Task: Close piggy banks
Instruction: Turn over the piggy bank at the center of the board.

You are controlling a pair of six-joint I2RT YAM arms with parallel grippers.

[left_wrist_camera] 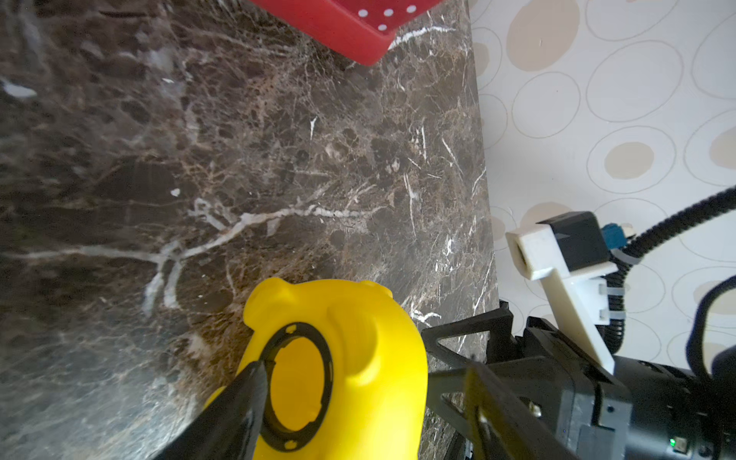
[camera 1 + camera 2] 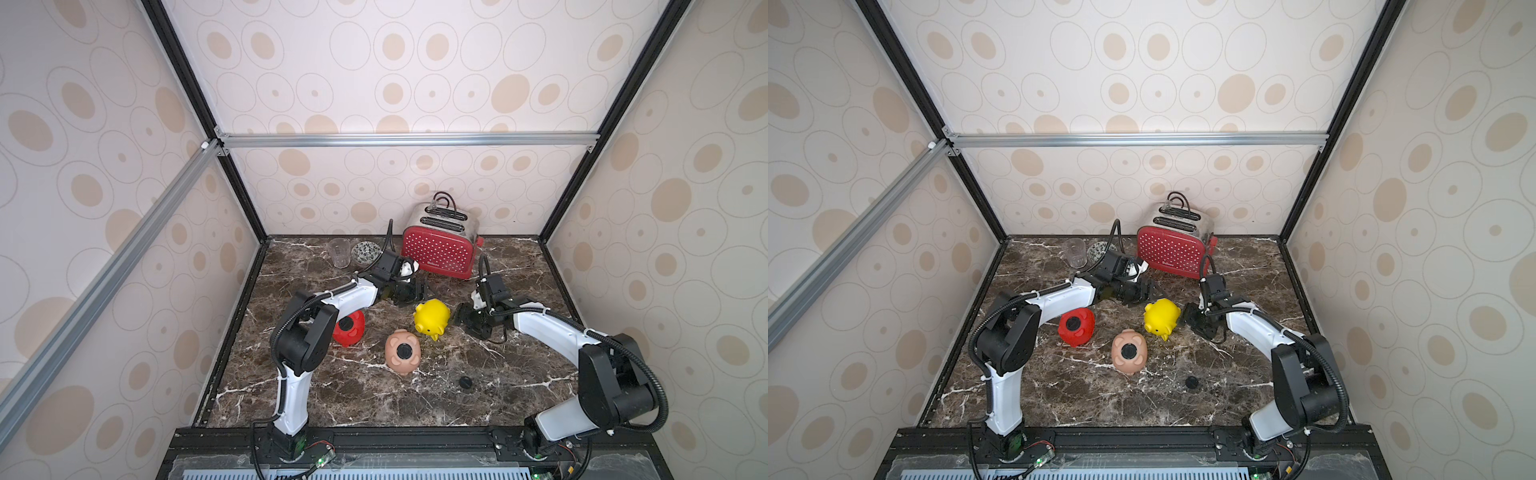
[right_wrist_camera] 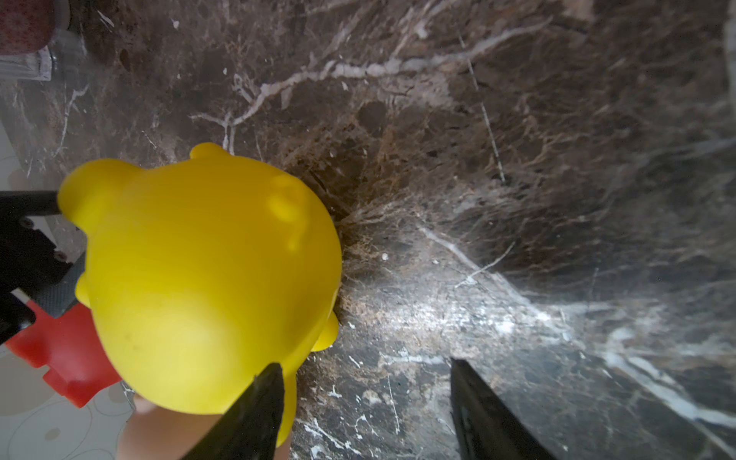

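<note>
Marble tabletop (image 2: 374,399), both arms reaching in toward centre.

Yellow pig (image 2: 432,318) (image 2: 1162,318) – mid-table, tipped on its side, between the two grippers. In the left wrist view its belly hole (image 1: 298,382) is open: black ring round the rim, yellow interior showing.

L gripper (image 2: 415,293) (image 1: 364,368) sits just far-left of the yellow pig. Jaws apart, straddling the belly end. One fingertip (image 1: 255,378) overlaps the ring's edge; can't tell if it's actually touching. A gap shows beside the other finger, so no clamp.

R gripper (image 2: 463,318) (image 3: 364,366) is just right of the yellow pig, low to the table. Jaws apart w/ only marble between them. The pig's rounded back (image 3: 199,278) is off to one side, by one fingertip.

Red pig (image 2: 1076,327) – left of centre, near the L arm's elbow, belly up. Pink pig (image 2: 402,351) (image 2: 1128,352) – nearer than the yellow one, belly up. Each has a dark disc at the belly; probably a plug, but too small to be sure from the top views.

Small black round cap (image 2: 465,381) lies loose, near-right of the pink pig and apart from it.

Far edge: red dotted toaster (image 2: 440,249) at centre, clear glass (image 2: 338,252) and a patterned round item (image 2: 365,252) to its left.
</note>
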